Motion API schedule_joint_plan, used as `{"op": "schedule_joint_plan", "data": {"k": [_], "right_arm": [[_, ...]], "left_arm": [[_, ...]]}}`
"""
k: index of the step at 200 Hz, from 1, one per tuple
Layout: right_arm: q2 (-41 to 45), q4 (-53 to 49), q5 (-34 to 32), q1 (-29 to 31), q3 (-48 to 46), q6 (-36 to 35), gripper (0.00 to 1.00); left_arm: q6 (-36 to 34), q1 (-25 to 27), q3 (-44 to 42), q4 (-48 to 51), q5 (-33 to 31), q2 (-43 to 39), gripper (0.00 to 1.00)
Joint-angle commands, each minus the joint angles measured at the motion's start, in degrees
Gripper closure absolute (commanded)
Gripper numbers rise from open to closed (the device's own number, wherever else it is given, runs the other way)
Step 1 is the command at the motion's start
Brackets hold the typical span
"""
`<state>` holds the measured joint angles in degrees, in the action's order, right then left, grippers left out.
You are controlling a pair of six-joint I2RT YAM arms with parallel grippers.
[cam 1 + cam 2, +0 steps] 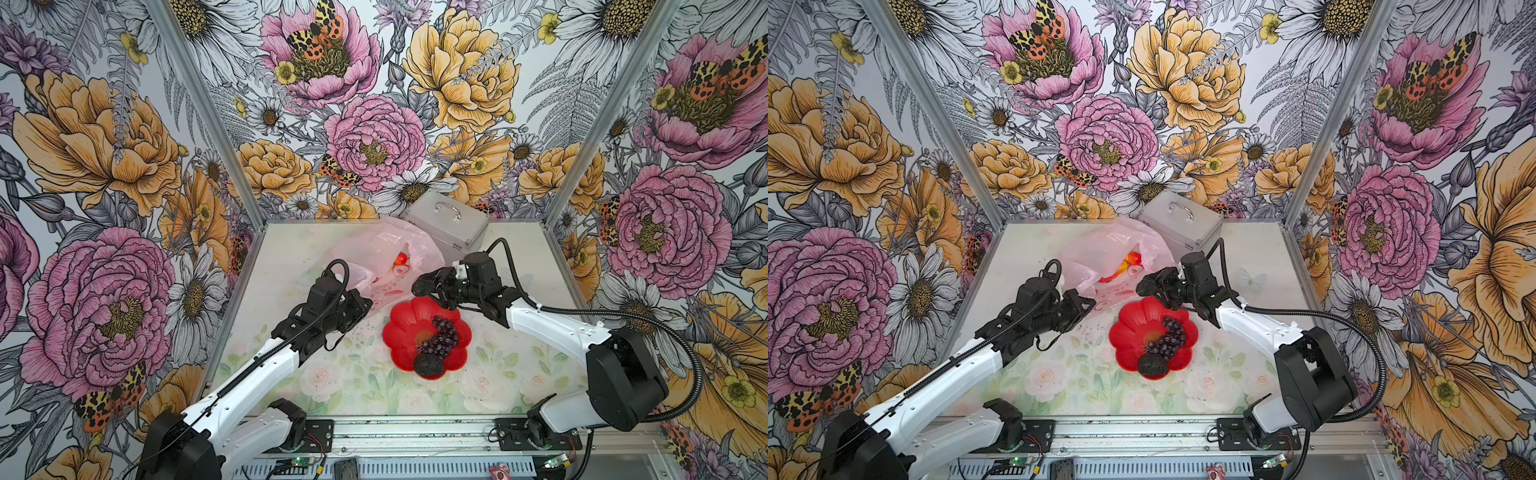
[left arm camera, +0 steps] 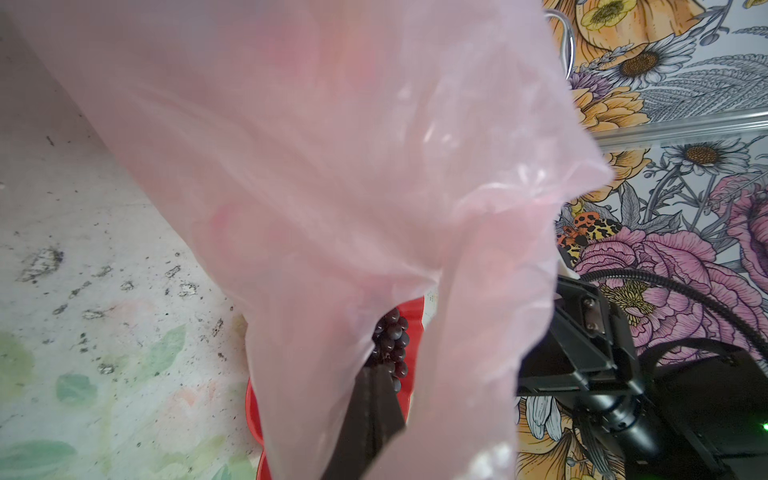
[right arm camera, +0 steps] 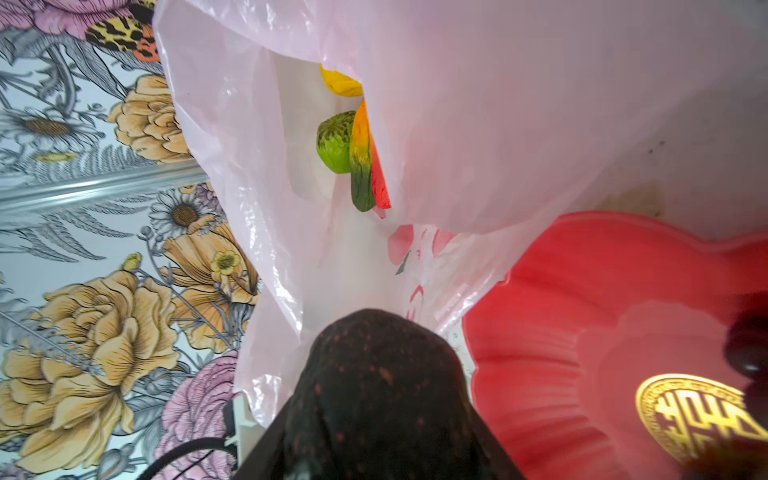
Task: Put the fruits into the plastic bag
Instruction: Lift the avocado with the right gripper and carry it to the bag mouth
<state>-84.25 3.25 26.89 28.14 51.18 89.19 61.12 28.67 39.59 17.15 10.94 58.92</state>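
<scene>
The pink plastic bag (image 1: 382, 245) (image 1: 1108, 245) lies at the back of the table with its mouth held up. My left gripper (image 1: 365, 305) (image 2: 376, 374) is shut on the bag's near edge (image 2: 332, 166). My right gripper (image 1: 419, 284) (image 1: 1144, 284) is shut on a black bumpy avocado (image 3: 382, 395) at the bag's mouth, over the far rim of the red plate (image 1: 405, 328). Inside the bag lie a mango (image 3: 361, 158), a lime (image 3: 334, 141), a lemon (image 3: 340, 83) and a peach (image 1: 400, 258). Dark grapes (image 1: 442, 336) (image 2: 392, 336) and another avocado (image 1: 428, 365) rest on the plate.
A silver metal case (image 1: 446, 226) stands at the back right, just behind the bag. Flower-printed walls close in the table on three sides. A metal rail (image 1: 415, 434) with both arm bases runs along the front edge.
</scene>
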Motion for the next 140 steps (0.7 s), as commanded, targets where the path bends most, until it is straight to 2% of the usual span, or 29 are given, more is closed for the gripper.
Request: {"op": "schedule_joint_plan", "data": {"k": [1,47,140], "right_arm": [[-1.2,9.96,0.95,0.16,0.56,7.49,0.52],[-6.17,13.73,1.29,0.28,2.95,10.51,0.52],[-18.34,15.99,3.59,1.89,12.01,11.37,0.52]], "left_arm": [[-1.01,0.58,2.06,-1.41,0.24,0.64,1.0],[-1.01,1.34,2.98,-1.51,-0.29,1.59,1.0],[-1.31,3.62,4.88,-1.63,-0.74,4.41,1.0]]}}
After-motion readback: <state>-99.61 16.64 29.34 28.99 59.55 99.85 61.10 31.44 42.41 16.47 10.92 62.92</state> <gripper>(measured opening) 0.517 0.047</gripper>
